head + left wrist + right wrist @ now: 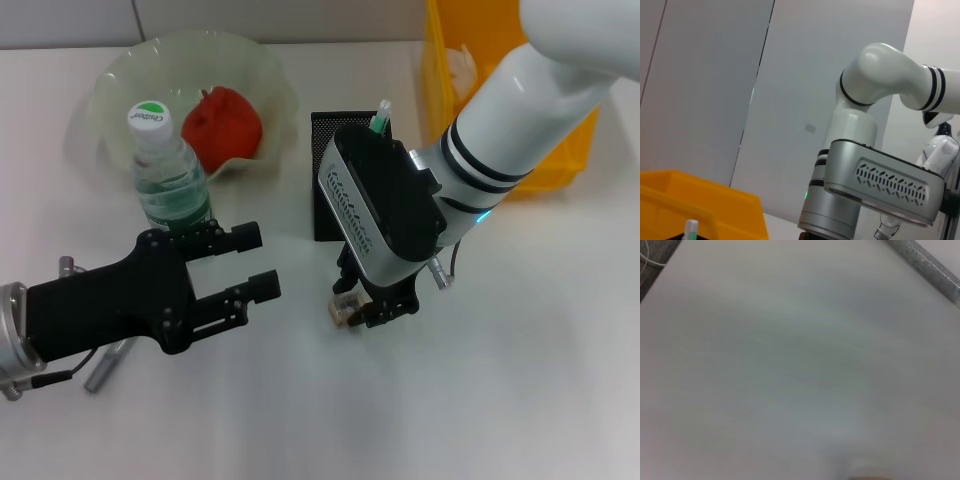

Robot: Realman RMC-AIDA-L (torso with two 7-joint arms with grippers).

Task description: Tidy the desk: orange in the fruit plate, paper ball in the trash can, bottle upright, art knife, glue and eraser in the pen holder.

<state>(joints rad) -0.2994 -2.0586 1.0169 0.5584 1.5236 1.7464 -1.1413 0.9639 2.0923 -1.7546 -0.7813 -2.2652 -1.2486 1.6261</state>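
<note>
Right end effector (362, 312): I have it low over the tabletop (520, 380), just in front of the pen holder (328, 180); its fingers look closed around a small pale block, which I take to be the eraser (345, 311).
Left end effector (235, 270): parked to the left of the right one, fingers spread apart, holding nothing.
Eraser: at the right fingertips, touching or just above the tabletop; I cannot tell which.
Pen holder: directly behind the right end effector, with a green-capped stick (381, 117), probably the glue, already standing in it.
Bottle (165, 175): upright, just behind the left fingers.
Red fruit (221, 122): already lying in the fruit plate (120, 75), beyond the bottle.
Trash can (440, 60): yellow bin behind and to the right of the right wrist, something white inside.
Risk: I judge the grip shallow, so the eraser could slip on the lift; the wrist housing sits close to the holder's front wall and could tip it.
Risk, left side: any swing of the left arm backward would knock the bottle over.
Open room: bare tabletop in front and to the right of the right end effector; straight up is my cleanest path.
</note>
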